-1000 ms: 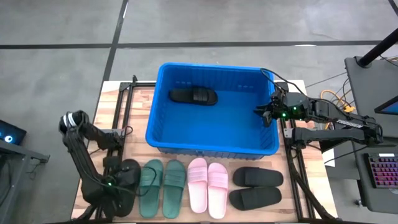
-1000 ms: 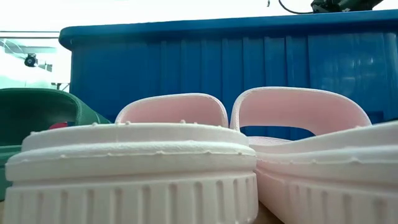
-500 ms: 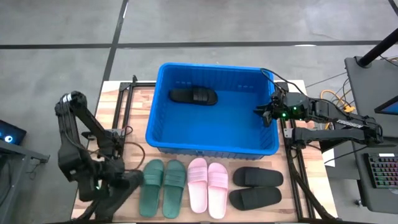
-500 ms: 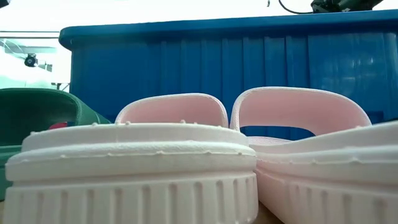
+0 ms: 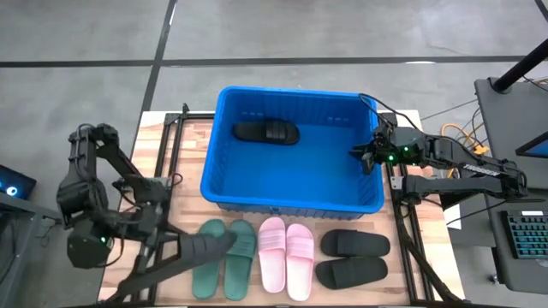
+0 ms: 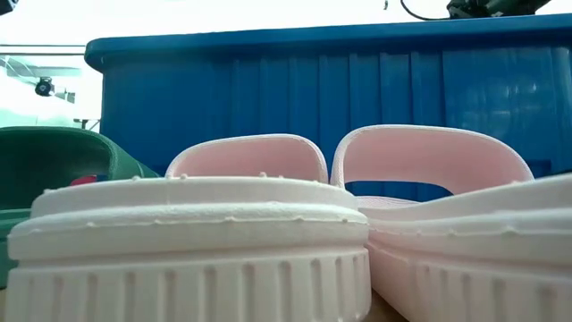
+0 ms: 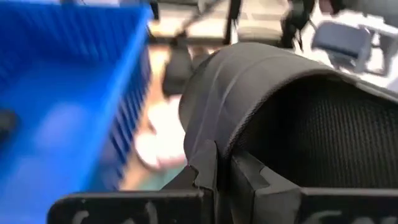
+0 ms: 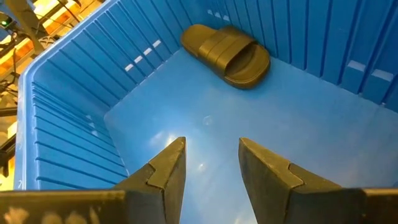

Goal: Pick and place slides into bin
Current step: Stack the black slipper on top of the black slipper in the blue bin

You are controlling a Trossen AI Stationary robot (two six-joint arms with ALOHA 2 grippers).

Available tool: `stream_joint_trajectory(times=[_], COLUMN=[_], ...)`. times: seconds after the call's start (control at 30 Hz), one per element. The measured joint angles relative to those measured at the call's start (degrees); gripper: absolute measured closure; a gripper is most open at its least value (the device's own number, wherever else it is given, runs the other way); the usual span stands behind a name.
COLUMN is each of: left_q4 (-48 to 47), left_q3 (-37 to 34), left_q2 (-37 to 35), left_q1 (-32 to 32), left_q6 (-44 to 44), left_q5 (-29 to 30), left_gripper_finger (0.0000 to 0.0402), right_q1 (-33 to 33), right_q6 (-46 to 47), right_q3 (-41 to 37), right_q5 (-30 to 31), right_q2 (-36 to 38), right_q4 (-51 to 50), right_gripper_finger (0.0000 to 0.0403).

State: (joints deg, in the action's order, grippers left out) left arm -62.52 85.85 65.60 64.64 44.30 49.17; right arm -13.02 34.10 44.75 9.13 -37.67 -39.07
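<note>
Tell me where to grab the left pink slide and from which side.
I'd take the left pink slide by its wide strap, coming straight down, one finger slipped under the arch. The strap stands clear of the footbed, while the green slide and its pink mate crowd both sides.

Lab: concrete floor [image 5: 282, 34], rig-mounted table [image 5: 175, 150]

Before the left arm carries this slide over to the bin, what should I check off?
1. Left gripper shut on the black slide: ok.
2. Carried slide clear of the green pair beneath it: cannot tell.
3. Room in the bin: ok; only one black slide lies at its far end.
4. Right gripper out of the way: not ok; it hangs open inside the bin's right wall.
</note>
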Motion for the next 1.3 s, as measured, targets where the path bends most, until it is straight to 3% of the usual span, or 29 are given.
stream_joint_trajectory(times=[0.17,0.37,0.83,1.0,1.3], left_q4=[2.5,7.4,13.4,15.5,16.3], left_q3=[2.8,4.2,3.8,3.8,3.8], left_q2=[-0.5,-2.0,-6.4,-4.9,-1.2], left_q1=[-3.7,-11.2,-32.5,-41.3,-60.0], left_q6=[-14.5,-29.6,-53.0,-63.5,-72.1], left_q5=[5.3,5.7,-10.9,-17.9,-31.7], left_gripper_finger=[0.0402,0.0401,0.0401,0.0401,0.0401], right_q1=[0.0,0.0,0.0,0.0,0.0], right_q6=[0.0,0.5,1.9,2.0,2.4], right_q3=[0.0,0.0,0.0,0.0,0.0], right_q5=[0.0,0.0,0.0,0.0,0.0], right_q2=[0.0,0.0,0.0,0.0,0.0], right_q4=[0.3,0.3,0.3,0.3,0.6], right_gripper_finger=[0.0264,0.0264,0.0264,0.0264,0.0264])
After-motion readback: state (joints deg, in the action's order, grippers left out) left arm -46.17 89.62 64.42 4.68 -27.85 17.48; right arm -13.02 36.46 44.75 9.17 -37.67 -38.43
